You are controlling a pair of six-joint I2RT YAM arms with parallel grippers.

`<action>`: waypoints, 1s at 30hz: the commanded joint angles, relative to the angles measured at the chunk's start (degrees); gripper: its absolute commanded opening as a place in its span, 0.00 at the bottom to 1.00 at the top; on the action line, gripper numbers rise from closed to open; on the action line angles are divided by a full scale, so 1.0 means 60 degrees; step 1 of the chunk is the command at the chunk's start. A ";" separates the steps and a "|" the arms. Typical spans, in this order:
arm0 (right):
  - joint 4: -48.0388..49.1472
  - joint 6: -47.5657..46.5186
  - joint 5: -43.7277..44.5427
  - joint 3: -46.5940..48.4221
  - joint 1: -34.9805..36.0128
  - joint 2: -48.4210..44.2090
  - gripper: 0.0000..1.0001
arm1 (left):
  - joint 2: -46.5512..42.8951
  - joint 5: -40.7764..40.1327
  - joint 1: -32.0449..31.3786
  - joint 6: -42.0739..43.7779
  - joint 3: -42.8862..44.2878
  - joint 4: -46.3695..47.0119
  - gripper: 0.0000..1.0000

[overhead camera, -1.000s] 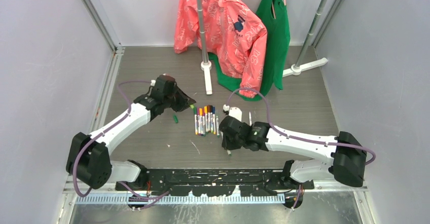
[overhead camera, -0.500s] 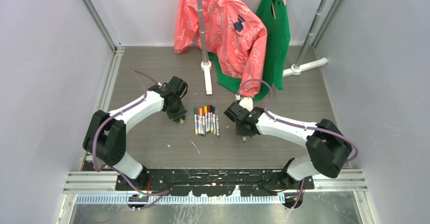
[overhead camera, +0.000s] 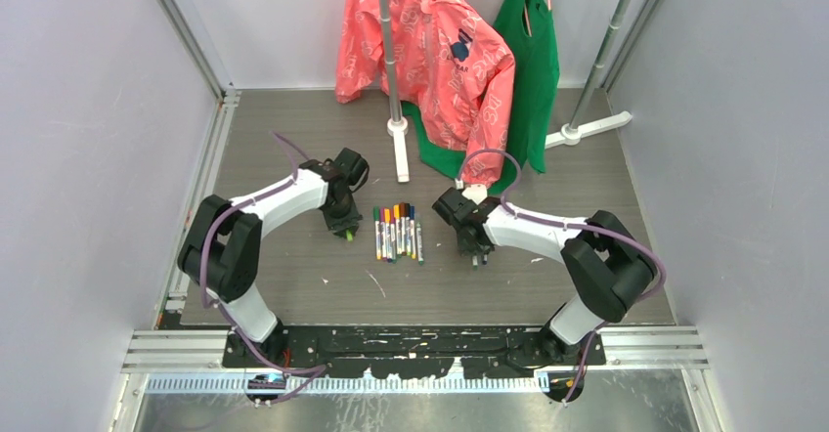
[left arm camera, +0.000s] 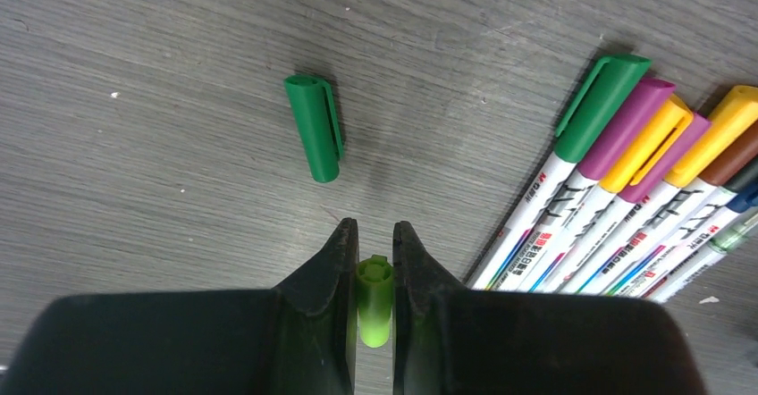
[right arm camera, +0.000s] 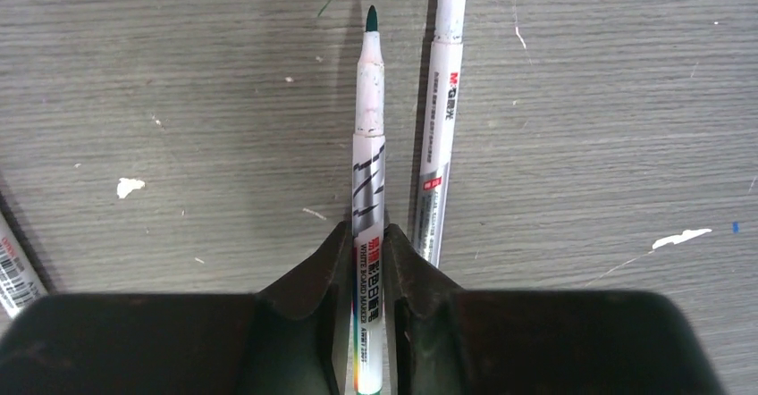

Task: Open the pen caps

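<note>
From above, the left gripper (overhead camera: 344, 227) and right gripper (overhead camera: 476, 252) sit low on either side of the pens (overhead camera: 396, 232) rowed on the table (overhead camera: 293, 285). Left wrist: the jaws pinch a lime cap (left arm camera: 374, 292), and a green cap (left arm camera: 314, 127) lies loose ahead. Right wrist: the jaws clamp an uncapped pen (right arm camera: 368, 145), with a second pen (right arm camera: 440, 127) just beside it.

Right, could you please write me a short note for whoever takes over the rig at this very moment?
Left gripper: shut on a light green cap.
Right gripper: shut on an uncapped pen with its dark tip bare; a second pen lies right beside it on the table.
A loose dark green cap lies in front of the left gripper, apart from the row of capped pens.
Done: at least two caps are off.
Left: the row between the arms has its caps on.
</note>
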 commanded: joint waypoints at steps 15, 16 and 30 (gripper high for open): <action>0.0188 -0.0478 0.0248 0.0629 -0.0284 0.0350 0.38 | 0.0609 -0.0283 -0.0031 0.0010 0.0440 -0.0091 0.23; 0.0146 -0.0509 0.0279 0.0666 -0.0282 0.0301 0.38 | 0.0600 -0.0318 -0.0024 -0.0017 0.0433 -0.0117 0.26; -0.0776 -0.0908 0.0571 0.1529 -0.0231 -0.0433 0.44 | 0.0208 -0.0546 -0.0031 -0.0244 0.0506 -0.0309 0.37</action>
